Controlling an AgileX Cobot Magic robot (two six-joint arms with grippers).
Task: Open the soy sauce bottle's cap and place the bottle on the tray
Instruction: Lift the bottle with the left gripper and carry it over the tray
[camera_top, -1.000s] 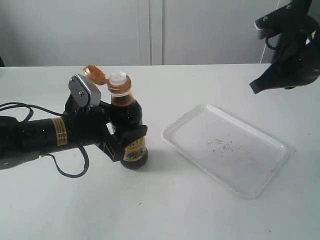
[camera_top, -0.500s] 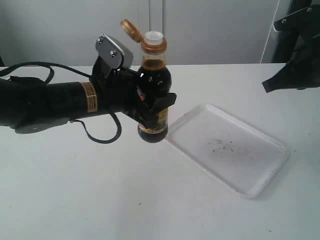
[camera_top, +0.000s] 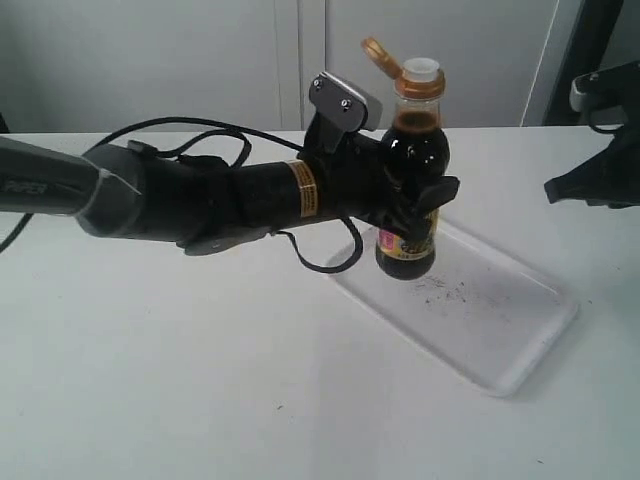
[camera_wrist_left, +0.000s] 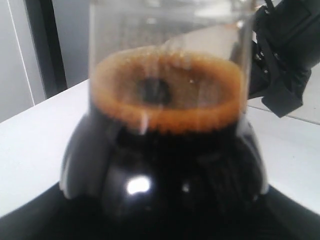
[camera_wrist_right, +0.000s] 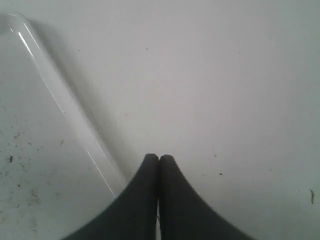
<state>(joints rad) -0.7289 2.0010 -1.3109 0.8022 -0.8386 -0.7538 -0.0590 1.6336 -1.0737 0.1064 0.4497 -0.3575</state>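
1. The left arm (camera_top: 200, 195) stretches across the middle of the exterior frame, blocking passage from the left toward the tray (camera_top: 520, 330).
2. The soy sauce bottle (camera_top: 410, 190), clamped in the left gripper (camera_top: 405, 210), hangs over the tray's upper-left end.
3. The tray's lower-right part lies bare.
4. The right gripper (camera_top: 570, 188), fingers pressed together, sits at the frame's right edge, apart from the tray.
5. The table (camera_top: 200, 400) across the lower frame is free.

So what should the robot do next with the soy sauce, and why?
Probably lower it straight down. The left gripper holds the soy sauce bottle upright above the upper-left end of the tray, not touching it, and the cap is already flipped open.
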